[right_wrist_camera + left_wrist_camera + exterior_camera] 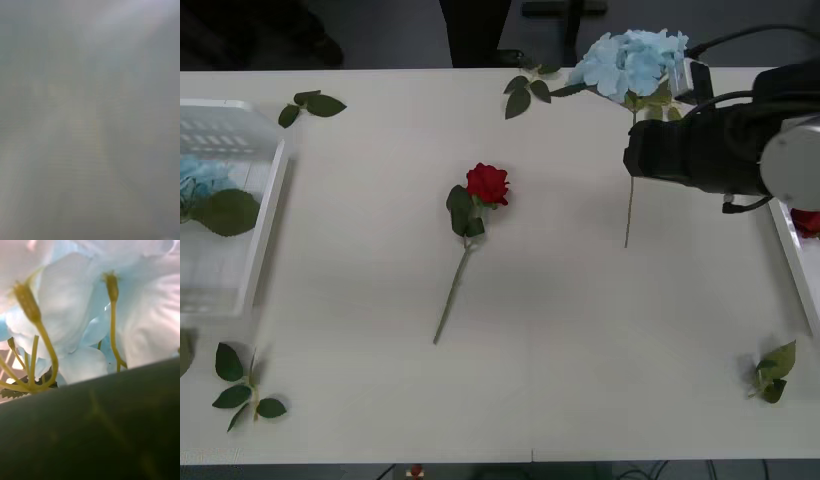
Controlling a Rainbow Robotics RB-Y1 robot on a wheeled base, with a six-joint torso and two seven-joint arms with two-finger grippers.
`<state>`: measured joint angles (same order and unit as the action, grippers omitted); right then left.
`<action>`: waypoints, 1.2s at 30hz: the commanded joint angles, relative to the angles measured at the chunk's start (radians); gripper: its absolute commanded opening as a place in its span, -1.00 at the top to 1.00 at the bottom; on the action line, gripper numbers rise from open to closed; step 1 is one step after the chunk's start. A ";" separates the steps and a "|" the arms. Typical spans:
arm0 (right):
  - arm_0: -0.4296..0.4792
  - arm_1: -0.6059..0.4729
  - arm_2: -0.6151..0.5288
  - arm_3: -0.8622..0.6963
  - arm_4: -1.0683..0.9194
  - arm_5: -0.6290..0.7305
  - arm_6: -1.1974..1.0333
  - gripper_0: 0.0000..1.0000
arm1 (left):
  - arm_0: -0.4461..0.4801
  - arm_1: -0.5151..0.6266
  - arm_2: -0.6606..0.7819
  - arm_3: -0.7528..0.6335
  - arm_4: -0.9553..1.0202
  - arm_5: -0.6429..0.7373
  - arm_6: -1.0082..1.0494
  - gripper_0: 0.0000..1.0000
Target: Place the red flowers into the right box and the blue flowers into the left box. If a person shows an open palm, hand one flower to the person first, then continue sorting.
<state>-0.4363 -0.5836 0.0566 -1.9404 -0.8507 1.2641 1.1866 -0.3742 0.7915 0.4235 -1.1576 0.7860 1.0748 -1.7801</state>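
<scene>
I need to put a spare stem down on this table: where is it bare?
Bare: the near strip between the leaf sprig and the small leaves, and between the slatted crate and the red rose. Crowded: the far right, around the blue hydrangea and the right arm.

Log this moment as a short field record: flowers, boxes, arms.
rose on table: one red rose lying at the centre, stem pointing toward the robot
blue flower on table: one at the far edge, stem running under the right arm
left box: crate at the left edge, a blue flower and leaf inside
right box: tray at the right edge, something red inside
right hand: hidden behind the arm
left wrist view: pale blue petals close up
loose leaves: sprigs near the table corners
</scene>
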 commanded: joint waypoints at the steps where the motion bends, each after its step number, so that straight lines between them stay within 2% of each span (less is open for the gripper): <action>1: 0.001 0.056 -0.072 -0.035 -0.217 -0.003 0.149 1.00 | 0.017 0.020 0.004 -0.022 0.021 -0.023 -0.019 1.00; 2: 0.002 0.068 -0.095 -0.026 -0.303 -0.002 0.197 1.00 | 0.017 0.022 0.006 -0.022 0.022 -0.023 -0.021 0.92; 3: 0.002 0.077 -0.113 -0.020 -0.364 -0.002 0.235 1.00 | 0.017 0.022 0.004 -0.022 0.027 -0.023 -0.022 0.61; 4: 0.002 0.087 -0.130 -0.015 -0.438 -0.003 0.284 1.00 | 0.017 0.022 0.004 -0.024 0.033 -0.023 -0.027 0.18; 5: 0.005 0.094 -0.136 -0.012 -0.502 -0.002 0.324 1.00 | 0.017 0.020 0.004 -0.030 0.039 -0.023 -0.030 -0.12; 6: 0.005 0.097 -0.136 -0.012 -0.542 -0.002 0.352 1.00 | 0.017 0.020 0.004 -0.034 0.041 -0.019 -0.030 -0.24; 12: 0.005 0.120 -0.132 -0.012 -0.757 0.004 0.478 1.00 | 0.017 0.022 0.038 -0.119 0.064 0.079 -0.039 -0.40; 17: 0.004 0.126 -0.112 -0.012 -0.835 0.012 0.512 1.00 | 0.008 0.022 0.049 -0.249 0.127 0.201 -0.044 -0.45; 21: 0.004 0.126 -0.086 -0.012 -0.870 0.004 0.513 1.00 | -0.040 0.008 0.011 -0.346 0.234 0.269 -0.044 -0.53; 26: 0.002 0.126 -0.086 -0.014 -0.873 0.004 0.522 1.00 | -0.089 -0.100 -0.045 -0.418 0.403 0.278 -0.079 -0.96; 31: 0.002 0.126 -0.083 -0.014 -0.875 0.004 0.535 1.00 | -0.097 -0.184 -0.098 -0.430 0.567 0.280 -0.196 -1.00; 36: 0.004 0.126 -0.081 -0.014 -0.878 0.004 0.536 1.00 | -0.092 -0.265 -0.155 -0.430 0.730 0.355 -0.343 -1.00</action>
<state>-0.4120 -0.4682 -0.0154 -1.9379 -1.7131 1.2709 1.6759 -0.4577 0.5436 0.2776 -1.5590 1.4665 1.3977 -2.0997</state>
